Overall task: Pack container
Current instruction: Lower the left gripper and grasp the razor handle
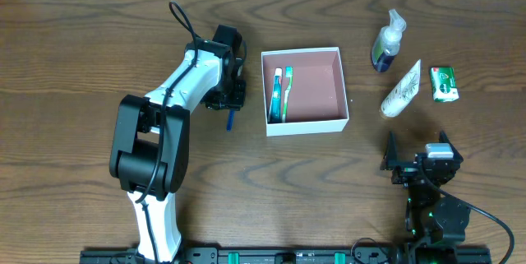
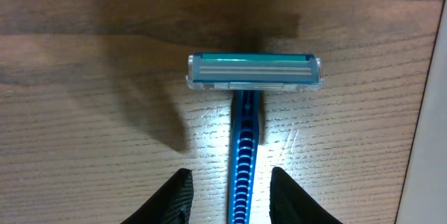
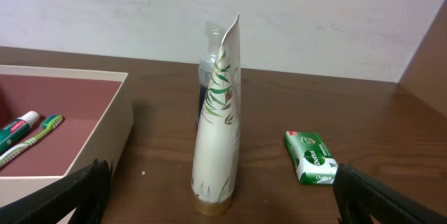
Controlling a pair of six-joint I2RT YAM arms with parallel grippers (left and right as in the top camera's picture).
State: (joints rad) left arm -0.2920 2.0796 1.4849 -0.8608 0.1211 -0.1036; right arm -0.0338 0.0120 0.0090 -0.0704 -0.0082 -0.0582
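On the counter, near its middle, just right of the left tool: container, open-topped, with a toothbrush and toothpaste tube along its left wall. Left tool released, astride the handle of a blue razor, not touching it. Right tool spread wide, gripping nothing, facing a white tube.

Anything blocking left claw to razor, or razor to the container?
Nothing visible. The left claw straddles the razor handle with open jaws, and only bare table lies between it and the container's near wall. A toothbrush and toothpaste lie just inside that wall.
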